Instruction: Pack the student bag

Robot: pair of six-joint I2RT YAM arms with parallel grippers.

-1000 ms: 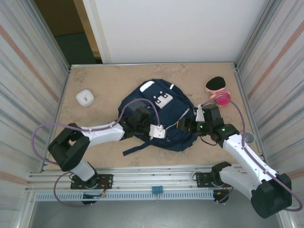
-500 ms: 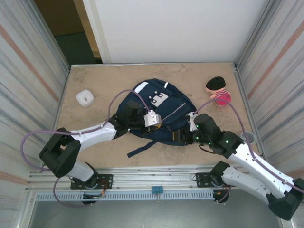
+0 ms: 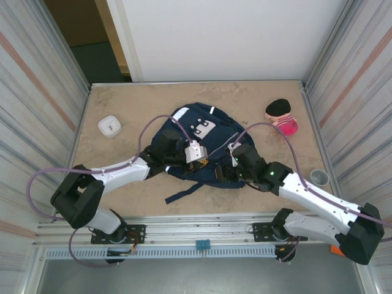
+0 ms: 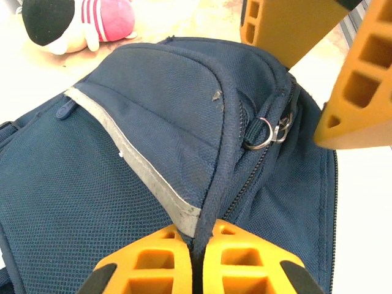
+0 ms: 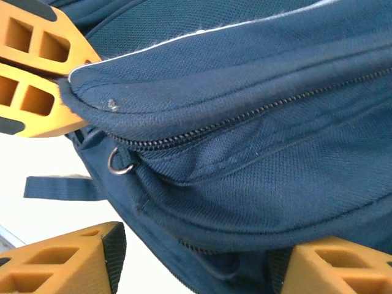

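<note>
The student bag (image 3: 211,125), navy with pale stripes, lies at the middle of the table. My left gripper (image 3: 202,162) is shut on the raised piping at the bag's near edge, and the fabric is pinched between its orange fingers (image 4: 156,260). A metal zipper ring (image 4: 267,131) hangs just beyond that grip. My right gripper (image 3: 228,173) stands open at the same edge from the right. Its fingers (image 5: 67,263) straddle the bag's lower seam (image 5: 202,233) without pressing it. The zipper ring (image 5: 120,162) sits above its left finger.
A pink striped plush toy (image 3: 282,116) lies at the back right, a small white box (image 3: 109,126) at the left, and a grey cup (image 3: 318,177) by the right wall. A loose dark strap (image 3: 184,191) trails toward the near edge. Metal walls close in both sides.
My right arm has swung left and now reaches the bag's near edge beside my left gripper, its jaws a little narrower. The bag has bunched up and shifted back slightly.
</note>
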